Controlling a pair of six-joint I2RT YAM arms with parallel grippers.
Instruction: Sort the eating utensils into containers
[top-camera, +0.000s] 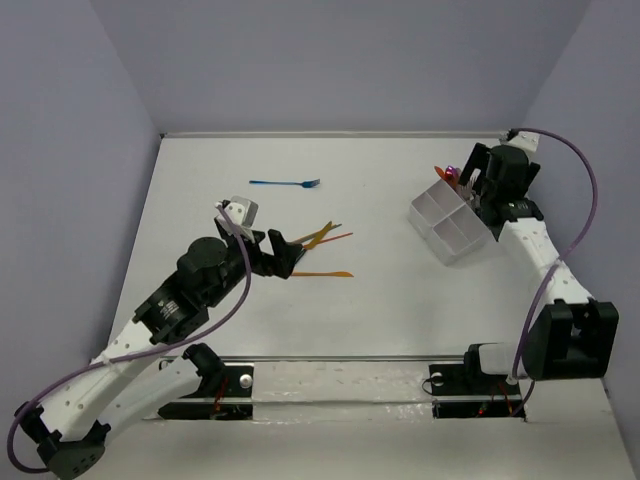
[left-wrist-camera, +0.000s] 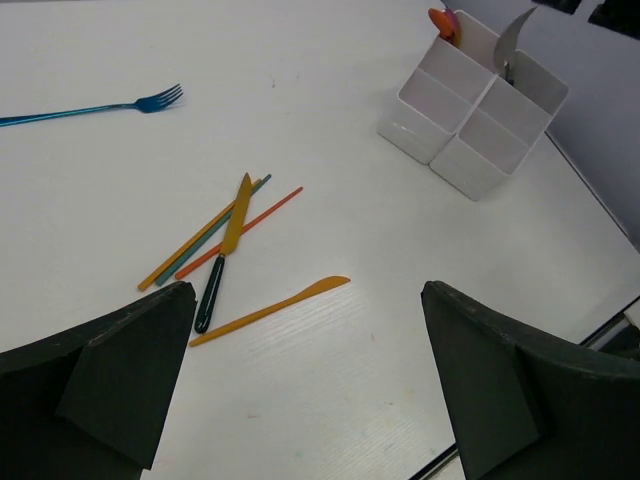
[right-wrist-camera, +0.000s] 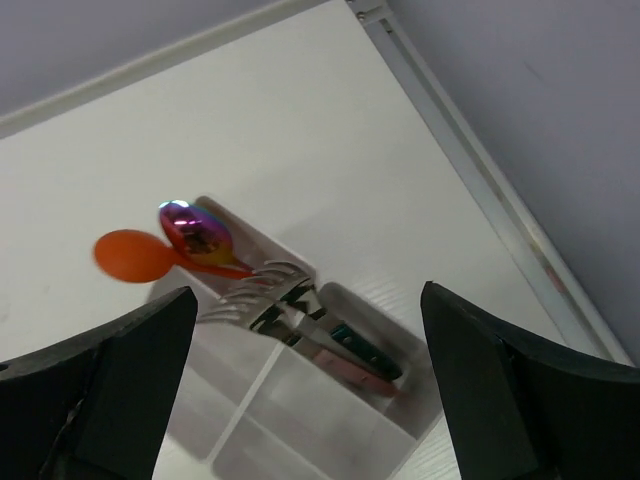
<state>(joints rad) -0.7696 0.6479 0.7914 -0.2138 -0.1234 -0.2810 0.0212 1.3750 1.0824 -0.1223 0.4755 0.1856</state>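
Top external view: white counter (top-camera: 200, 320), with both arms reaching out from the near edge. The container (top-camera: 450, 222), a white box split into compartments, sits near the right edge toward the far right corner. It is turned at an angle to the counter edges. The right gripper (top-camera: 478, 190) hangs directly over its far side. In the right wrist view the fingers (right-wrist-camera: 120, 370) stand wide apart with nothing between them. Below them an orange spoon (right-wrist-camera: 135, 255) and an iridescent spoon (right-wrist-camera: 195, 230) lean out of one compartment. Silver forks (right-wrist-camera: 260, 290) stand in the neighbouring one, tines up. The left gripper (left-wrist-camera: 308, 295) hovers over the middle of the counter, jaws spread wide and holding nothing. Loose pieces below it: an orange knife (left-wrist-camera: 270, 310) lying flat and alone, nearest the gripper. Just beyond lies a black-handled knife (left-wrist-camera: 222, 260) with a yellow blade. It crosses three thin rods (left-wrist-camera: 215, 238) in orange, teal and red that lie side by side. A blue fork (left-wrist-camera: 100, 107) lies well apart from this cluster, toward the far edge, left of centre.
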